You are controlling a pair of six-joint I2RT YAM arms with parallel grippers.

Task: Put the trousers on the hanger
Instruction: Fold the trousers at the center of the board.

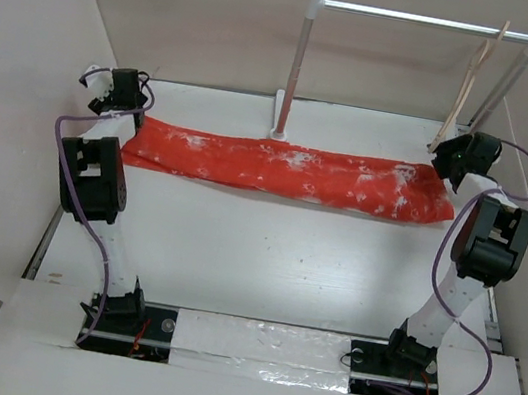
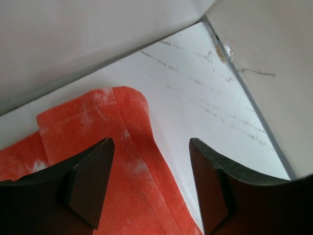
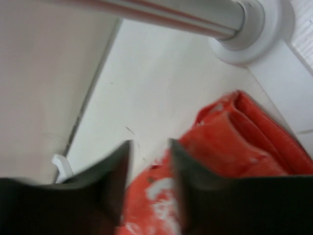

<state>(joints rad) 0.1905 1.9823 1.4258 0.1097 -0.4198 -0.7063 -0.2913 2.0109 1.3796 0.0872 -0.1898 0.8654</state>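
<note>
The red-orange trousers (image 1: 289, 171) with white blotches lie flat in a long strip across the far part of the table. My left gripper (image 1: 125, 93) is at their left end. In the left wrist view it (image 2: 151, 147) is open just above the hem edge of the cloth (image 2: 122, 171). My right gripper (image 1: 456, 159) is at their right end. In the blurred right wrist view its jaws (image 3: 150, 147) stand slightly apart, with the bunched cloth edge (image 3: 234, 142) between and beside them. The pale wooden hanger (image 1: 470, 85) hangs tilted at the rack's right end.
A white-posted rack with a metal bar (image 1: 425, 21) stands at the back, its left post base (image 1: 279, 131) touching the trousers' far edge. Its right post (image 3: 186, 14) is close above my right gripper. Walls close in the left (image 2: 98, 29) and right sides.
</note>
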